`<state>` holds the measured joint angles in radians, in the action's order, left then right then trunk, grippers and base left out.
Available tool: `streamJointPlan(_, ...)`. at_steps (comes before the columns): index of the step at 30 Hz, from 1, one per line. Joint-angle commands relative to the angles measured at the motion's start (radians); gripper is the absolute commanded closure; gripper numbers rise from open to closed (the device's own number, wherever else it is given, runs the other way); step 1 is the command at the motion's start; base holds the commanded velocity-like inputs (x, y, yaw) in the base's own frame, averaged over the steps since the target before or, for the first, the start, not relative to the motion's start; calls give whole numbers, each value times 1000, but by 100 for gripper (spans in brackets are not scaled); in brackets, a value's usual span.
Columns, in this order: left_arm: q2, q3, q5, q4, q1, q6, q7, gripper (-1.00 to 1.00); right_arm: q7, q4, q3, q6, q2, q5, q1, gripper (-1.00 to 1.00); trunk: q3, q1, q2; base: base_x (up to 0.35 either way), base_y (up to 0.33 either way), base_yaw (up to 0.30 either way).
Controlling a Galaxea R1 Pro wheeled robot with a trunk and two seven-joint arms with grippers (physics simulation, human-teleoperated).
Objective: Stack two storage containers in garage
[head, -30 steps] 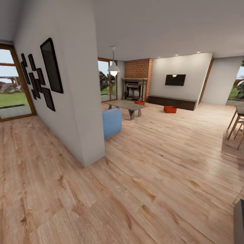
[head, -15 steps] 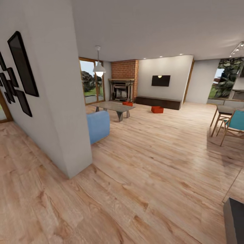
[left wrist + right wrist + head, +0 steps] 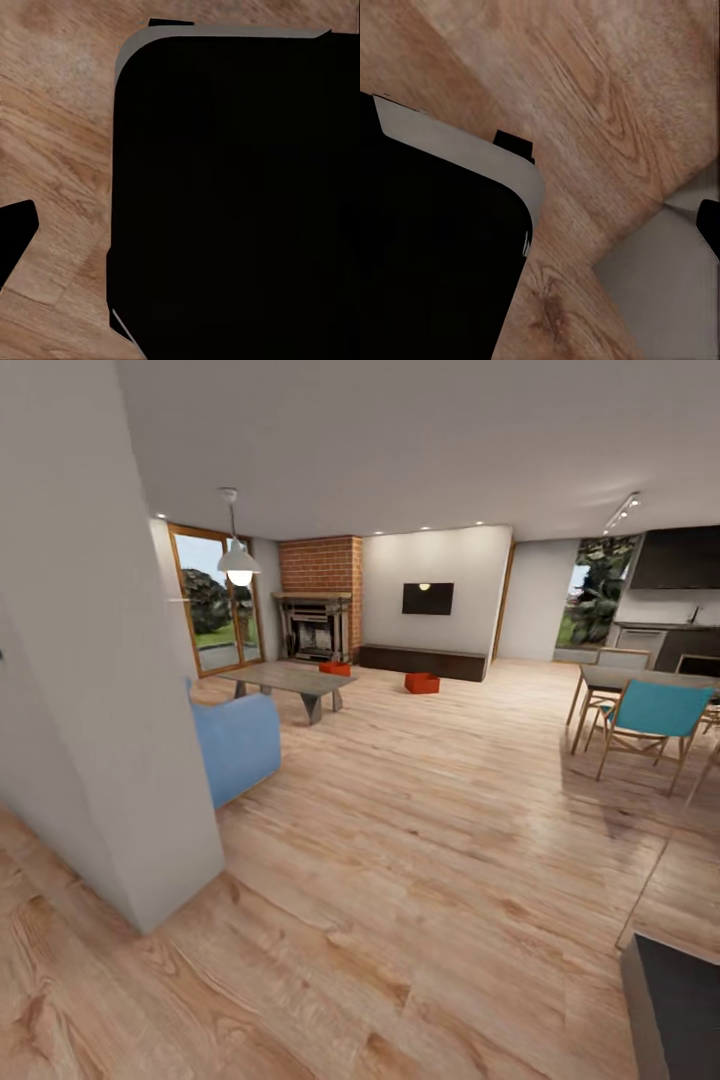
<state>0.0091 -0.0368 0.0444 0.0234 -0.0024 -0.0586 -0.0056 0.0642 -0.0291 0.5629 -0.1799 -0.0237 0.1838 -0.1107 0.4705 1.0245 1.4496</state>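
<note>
Far across the living room, two orange-red storage containers rest on the light wood plank floor. One container point(image 3: 335, 668) sits by the coffee table in front of the brick fireplace point(image 3: 316, 622). The other container point(image 3: 422, 682) lies in front of the long dark cabinet point(image 3: 424, 660), under the TV point(image 3: 427, 598). Both are well out of reach. A dark fingertip point(image 3: 16, 229) edges into the left wrist view above wood floor and another fingertip point(image 3: 709, 223) into the right wrist view, over a grey surface. How the jaws stand cannot be judged. The garage is out of view.
A white wall corner point(image 3: 110, 740) stands close on the left, with a blue armchair point(image 3: 236, 745) and the coffee table point(image 3: 285, 680) beyond it. A dining table with a teal chair point(image 3: 648, 712) is on the right. A dark slab point(image 3: 680, 1010) is at the lower right. My black base point(image 3: 225, 187) is below the wrists.
The head view has swung right and moved forward. The framed pictures on the wall have left the picture, and the dining table and kitchen have come in. The containers have not moved.
</note>
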Motion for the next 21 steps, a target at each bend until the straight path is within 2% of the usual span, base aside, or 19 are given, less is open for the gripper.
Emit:
streamJointPlan(1,0,-3,5,0,-1,-3,-1,-100,0,-3,9,-6,1,9,-1,-100,1,1,0,322,0,-273)
streamJointPlan(21,-1,-3,3,0,-1,-3,-1,-100,0,-2,9,-6,1,8,-1,-100,1,1,0,322,0,-275)
